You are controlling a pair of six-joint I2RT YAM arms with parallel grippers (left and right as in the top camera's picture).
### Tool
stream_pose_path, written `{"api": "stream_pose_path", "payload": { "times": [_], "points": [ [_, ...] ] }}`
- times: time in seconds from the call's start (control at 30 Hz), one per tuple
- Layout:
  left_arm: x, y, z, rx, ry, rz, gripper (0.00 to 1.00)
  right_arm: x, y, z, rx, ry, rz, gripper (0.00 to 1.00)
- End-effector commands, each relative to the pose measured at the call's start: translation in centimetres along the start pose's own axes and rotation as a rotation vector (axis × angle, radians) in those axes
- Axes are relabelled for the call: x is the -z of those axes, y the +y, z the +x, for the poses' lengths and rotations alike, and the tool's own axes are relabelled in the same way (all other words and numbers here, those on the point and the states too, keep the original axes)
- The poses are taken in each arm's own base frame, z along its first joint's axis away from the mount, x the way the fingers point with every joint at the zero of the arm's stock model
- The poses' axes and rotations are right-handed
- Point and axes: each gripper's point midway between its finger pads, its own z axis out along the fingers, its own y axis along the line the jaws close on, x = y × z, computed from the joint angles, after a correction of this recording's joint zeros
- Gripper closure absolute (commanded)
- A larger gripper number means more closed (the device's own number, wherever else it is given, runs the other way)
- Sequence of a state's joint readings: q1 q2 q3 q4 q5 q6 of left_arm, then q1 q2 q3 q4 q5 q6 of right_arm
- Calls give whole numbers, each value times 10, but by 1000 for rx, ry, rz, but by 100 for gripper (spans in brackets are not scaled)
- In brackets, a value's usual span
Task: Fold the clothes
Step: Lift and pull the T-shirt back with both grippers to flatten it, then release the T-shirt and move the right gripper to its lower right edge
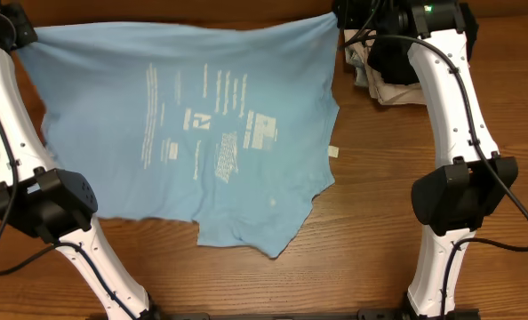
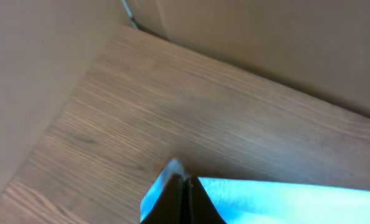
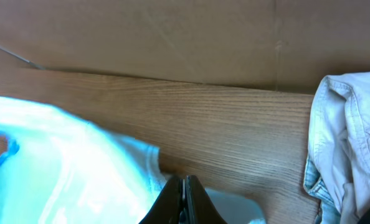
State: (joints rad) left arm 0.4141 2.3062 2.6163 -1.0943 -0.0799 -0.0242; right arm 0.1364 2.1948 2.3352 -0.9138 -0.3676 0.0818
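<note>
Overhead: left gripper [image 2: 184, 183] and right gripper [image 3: 186, 185] pinch blue shirt [image 1: 104, 107] corners; beige garment [image 1: 393, 91] lies nearby.

Light blue t-shirt [image 1: 193, 133], white print facing up, spread open with far edge held above table, far corners pulled taut

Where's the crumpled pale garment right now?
Overhead view: crumpled pale garment at the far right, beside a corner of the light blue T-shirt, partly under the right arm.

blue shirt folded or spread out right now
Spread out, not folded. The blue shirt shows as one open layer with its print visible, its far corners pinched by the left gripper and right gripper.
</note>
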Motion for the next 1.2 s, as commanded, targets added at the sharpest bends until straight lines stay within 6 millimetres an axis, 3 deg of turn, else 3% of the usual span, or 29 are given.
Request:
{"api": "stream_pose_path", "payload": {
  "times": [0.0,0.1,0.17,0.33,0.63,0.73,0.87,0.9,0.93,0.97,1.0,1.07,1.1,1.17],
  "points": [
    [10,-2,-4,10,-12,29,96,9,4,2,-8,17,-5,96],
    [14,1,11,-6,53,20,96,11,4,32,-54,137,3,96],
    [16,4,33,-28,140,15,96,13,7,66,-99,269,16,96],
    [10,12,61,-36,255,2,96,14,15,125,-149,485,43,96],
    [-27,33,107,-27,419,-21,96,-10,24,247,-210,818,80,96],
    [-40,38,123,-17,470,-19,96,-13,18,276,-251,880,106,96],
    [-53,40,144,-11,542,-15,94,-13,12,292,-279,912,122,96],
    [-55,40,148,-10,556,-14,87,-12,11,292,-282,914,124,96],
    [-58,40,153,-10,570,-13,72,-12,11,292,-283,915,124,96],
    [-59,40,154,-3,576,-13,47,-12,11,291,-283,912,124,89],
    [-60,39,155,7,579,-10,30,-11,11,290,-283,910,123,78],
    [-58,34,153,28,571,11,6,-10,11,287,-284,905,123,50],
    [-55,33,149,34,560,21,0,-8,12,284,-286,903,121,43],
    [-45,33,139,41,534,22,0,-2,15,275,-283,893,118,37]
  ]
}}
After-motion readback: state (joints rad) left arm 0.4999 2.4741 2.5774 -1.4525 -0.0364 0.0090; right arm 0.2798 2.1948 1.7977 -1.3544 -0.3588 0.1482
